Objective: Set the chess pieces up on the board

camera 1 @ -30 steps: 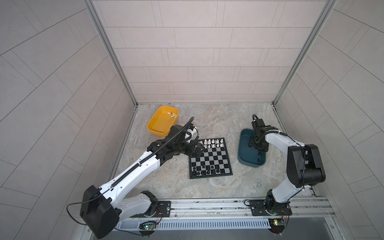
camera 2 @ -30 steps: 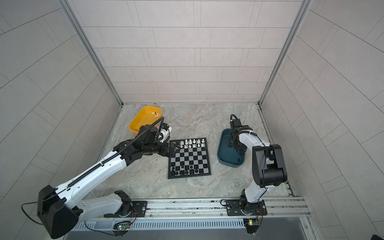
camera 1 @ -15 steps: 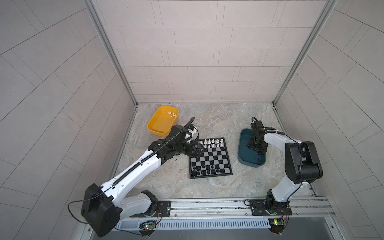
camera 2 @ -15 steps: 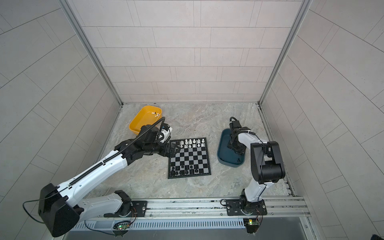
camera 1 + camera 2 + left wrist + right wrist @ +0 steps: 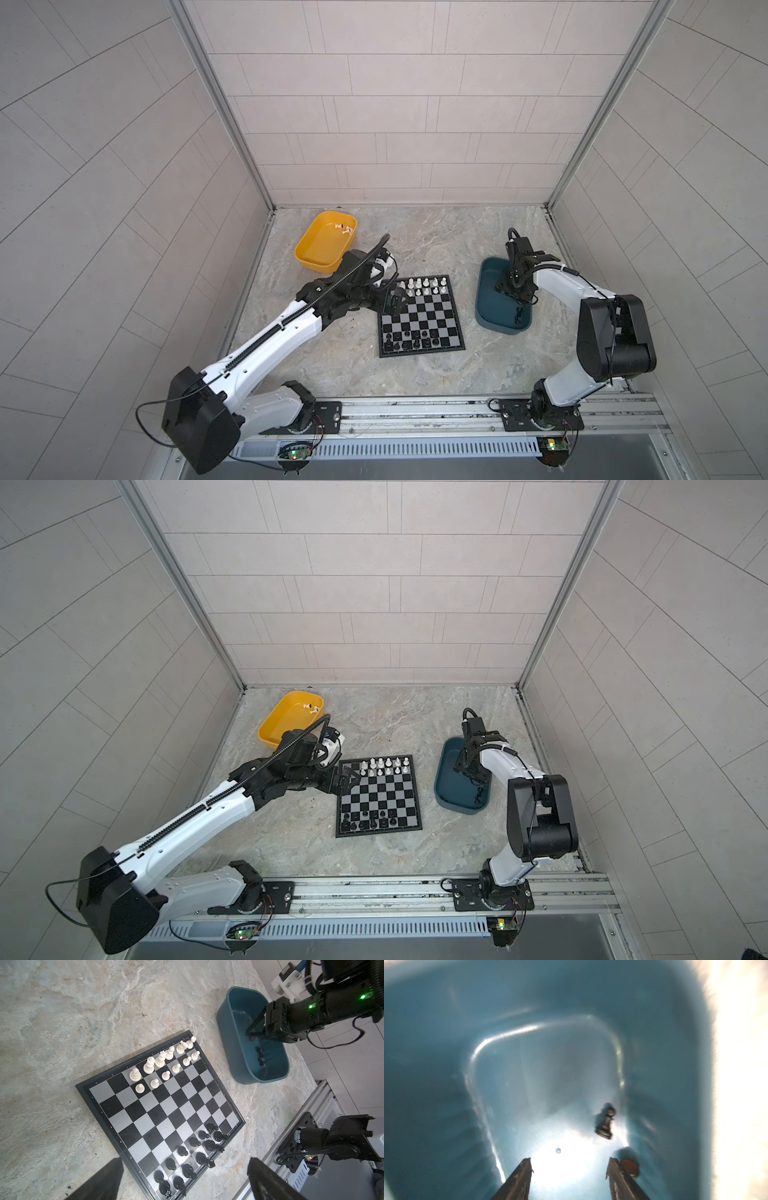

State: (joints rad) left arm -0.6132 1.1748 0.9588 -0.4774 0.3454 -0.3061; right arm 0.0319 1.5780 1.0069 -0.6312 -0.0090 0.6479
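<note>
Reaching into the teal tray (image 5: 446,1053), your right fingers (image 5: 521,1174) are half apart and hold nothing. The black pawn (image 5: 606,1123) lies on its side ahead of them, head pointing away, off past one finger, not between. Another piece (image 5: 630,1165) beside that finger is too blurry to name. Your left fingers (image 5: 104,1180) are wide open at the edge of the board (image 5: 166,1109).

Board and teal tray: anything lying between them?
Nothing: between the board and the teal tray only a bare strip of marble tabletop shows, in both top views and the left wrist view.
</note>
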